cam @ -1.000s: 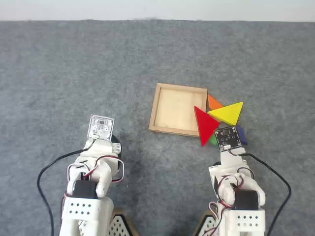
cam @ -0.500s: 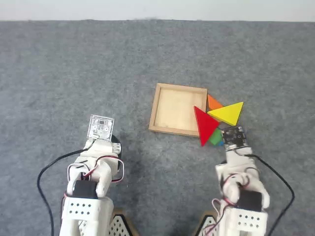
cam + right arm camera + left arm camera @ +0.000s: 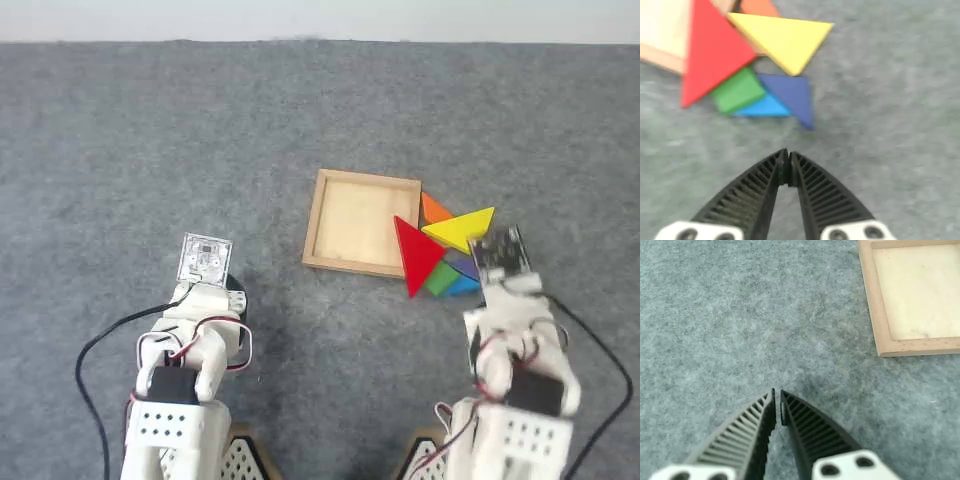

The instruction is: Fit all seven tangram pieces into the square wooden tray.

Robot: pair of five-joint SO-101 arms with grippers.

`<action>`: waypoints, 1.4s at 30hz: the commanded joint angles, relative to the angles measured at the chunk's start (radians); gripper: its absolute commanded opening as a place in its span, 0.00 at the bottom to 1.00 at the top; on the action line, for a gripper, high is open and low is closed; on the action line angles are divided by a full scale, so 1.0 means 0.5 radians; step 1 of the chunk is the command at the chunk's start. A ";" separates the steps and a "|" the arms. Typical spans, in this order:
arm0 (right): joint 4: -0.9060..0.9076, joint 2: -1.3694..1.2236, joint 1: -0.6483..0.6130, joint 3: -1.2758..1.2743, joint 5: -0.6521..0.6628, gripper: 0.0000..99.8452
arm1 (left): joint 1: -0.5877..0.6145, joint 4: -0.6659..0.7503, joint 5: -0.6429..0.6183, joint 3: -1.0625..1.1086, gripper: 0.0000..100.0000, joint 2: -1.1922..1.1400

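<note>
Tangram pieces (image 3: pixel 413 250): heaped right of centre in the high view, overlapping the tray's (image 3: pixel 312 215) right rim.
Right end effector (image 3: pixel 787 159): pressed together, empty, just lower right of the heap; nearer arm.
Left end effector (image 3: pixel 776 396): pressed together, well apart.

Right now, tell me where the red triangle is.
High view: the red triangle lies across the tray's right rim, left of the yellow triangle, the green piece at its lower edge.

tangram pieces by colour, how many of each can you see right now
red piece: 1
yellow piece: 1
orange piece: 1
green piece: 1
light blue piece: 1
dark blue piece: 1
total: 6 in view
</note>
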State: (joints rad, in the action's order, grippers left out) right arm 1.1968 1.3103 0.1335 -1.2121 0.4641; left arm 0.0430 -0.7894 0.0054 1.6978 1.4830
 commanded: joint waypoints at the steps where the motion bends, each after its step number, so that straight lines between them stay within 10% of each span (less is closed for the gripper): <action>1: -0.041 -0.781 -0.244 0.491 -0.144 0.03 | 0.009 -0.015 -0.015 -0.017 0.02 0.025; 13: -0.232 -1.815 -0.858 1.102 -0.565 0.33 | 0.009 -0.015 -0.015 -0.017 0.02 0.025; 42: -0.394 -2.085 -0.551 1.010 -1.694 0.24 | 0.009 -0.015 -0.015 -0.017 0.02 0.025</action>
State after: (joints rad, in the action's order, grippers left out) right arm 0.9697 0.2547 -0.1611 -0.7242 -0.3659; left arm 0.0430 -0.7894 0.0054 1.6978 1.4830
